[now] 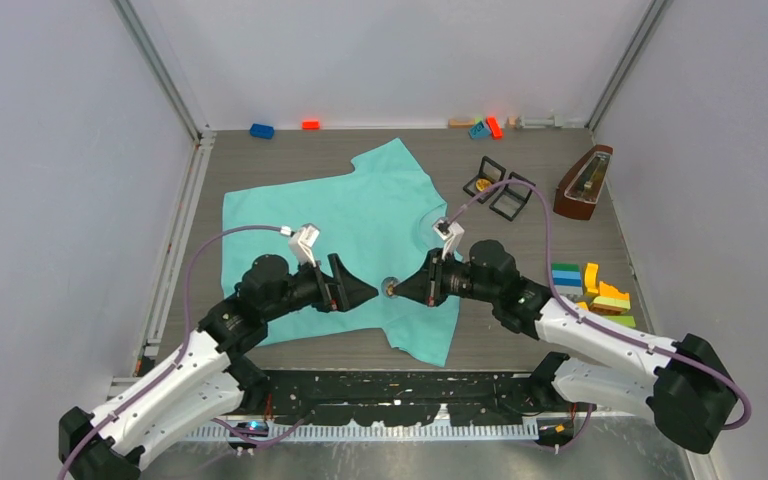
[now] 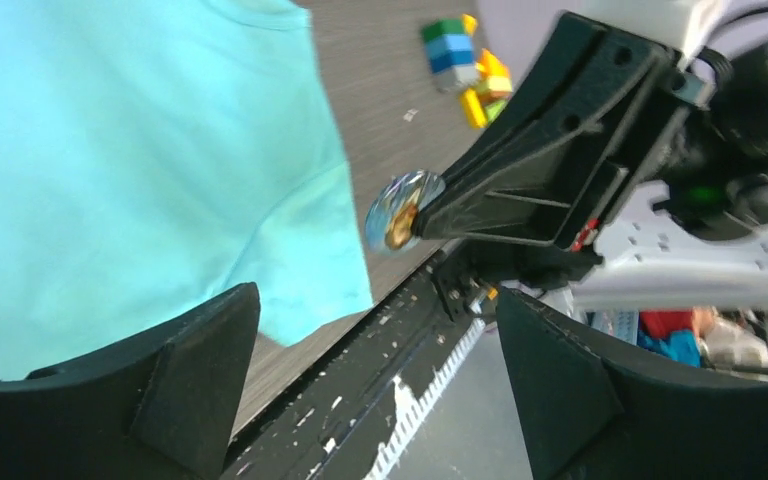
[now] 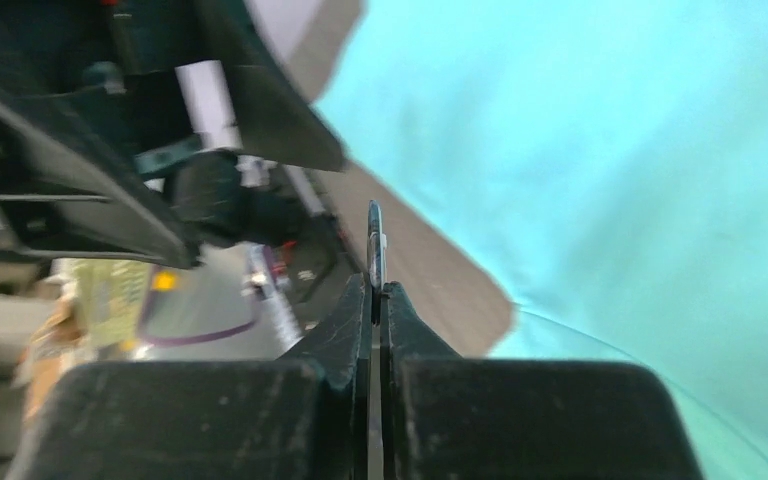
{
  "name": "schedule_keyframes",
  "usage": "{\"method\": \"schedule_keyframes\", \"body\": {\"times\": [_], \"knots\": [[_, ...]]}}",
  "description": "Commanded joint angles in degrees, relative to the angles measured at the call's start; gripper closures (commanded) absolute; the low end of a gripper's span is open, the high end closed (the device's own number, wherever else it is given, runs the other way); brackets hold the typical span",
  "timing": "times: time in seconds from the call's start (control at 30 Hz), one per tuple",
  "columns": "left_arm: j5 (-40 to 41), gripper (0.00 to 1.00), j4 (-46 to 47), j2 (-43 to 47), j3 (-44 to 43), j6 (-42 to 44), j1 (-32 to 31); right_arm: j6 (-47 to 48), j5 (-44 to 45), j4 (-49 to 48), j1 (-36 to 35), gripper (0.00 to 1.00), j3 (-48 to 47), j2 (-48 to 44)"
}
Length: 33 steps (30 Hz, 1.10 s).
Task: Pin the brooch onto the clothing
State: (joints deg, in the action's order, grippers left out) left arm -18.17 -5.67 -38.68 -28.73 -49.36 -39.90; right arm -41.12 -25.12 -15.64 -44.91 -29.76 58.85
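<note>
The clothing (image 1: 350, 220), a turquoise T-shirt, lies flat in the middle of the table and also shows in the left wrist view (image 2: 110, 150) and the right wrist view (image 3: 610, 150). The brooch (image 1: 391, 288) is a small round shiny badge held above the shirt. My right gripper (image 1: 398, 289) is shut on it. In the right wrist view the brooch (image 3: 375, 245) stands edge-on, sticking out past my right gripper (image 3: 376, 292). My left gripper (image 1: 371, 293) faces it from the left, open and holding nothing. From the left wrist, the brooch (image 2: 403, 212) sits beyond my left gripper (image 2: 375, 300).
Two open black boxes (image 1: 484, 178) (image 1: 511, 197) and a brown wooden case (image 1: 582, 183) stand at the back right. Coloured blocks (image 1: 595, 290) are piled at the right. A blue brick (image 1: 261, 130), a red one (image 1: 310, 125) and more bricks (image 1: 485, 127) line the far edge.
</note>
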Motion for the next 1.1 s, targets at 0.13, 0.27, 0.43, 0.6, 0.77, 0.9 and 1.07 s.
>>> {"method": "schedule_keyframes", "body": {"times": [0.13, 0.27, 0.43, 0.6, 0.77, 0.9, 1.07], "knots": [[10.13, 0.08, -10.93, -2.59, -7.00, -11.94, 0.17, 24.54, 35.21, 17.39, -9.39, 0.99, -8.44, -0.36], [11.07, 0.06, -11.09, -5.64, -7.03, -17.39, 0.25, 30.98, 51.00, 16.44, -19.19, 0.99, -11.05, 2.67], [12.50, 0.06, -10.79, -6.00, -5.65, -22.43, 0.26, 37.60, 60.65, 12.85, -27.91, 0.99, -13.48, 7.20], [14.70, 0.08, -6.42, -2.67, -2.15, -27.45, 0.26, 39.94, 62.26, 13.36, -30.74, 0.99, -15.11, 10.30], [13.13, 0.19, -5.57, -3.51, -1.55, -27.89, 0.26, 41.89, 63.49, 12.87, -32.69, 0.99, -15.39, 10.53], [10.23, 0.24, -3.15, -6.13, -1.60, -27.84, 0.26, 43.25, 62.64, 12.89, -33.16, 0.99, -16.12, 11.20], [9.08, 0.26, -1.45, -8.09, -1.48, -28.41, 0.26, 45.54, 62.67, 14.05, -33.97, 0.99, -17.61, 12.37]]}}
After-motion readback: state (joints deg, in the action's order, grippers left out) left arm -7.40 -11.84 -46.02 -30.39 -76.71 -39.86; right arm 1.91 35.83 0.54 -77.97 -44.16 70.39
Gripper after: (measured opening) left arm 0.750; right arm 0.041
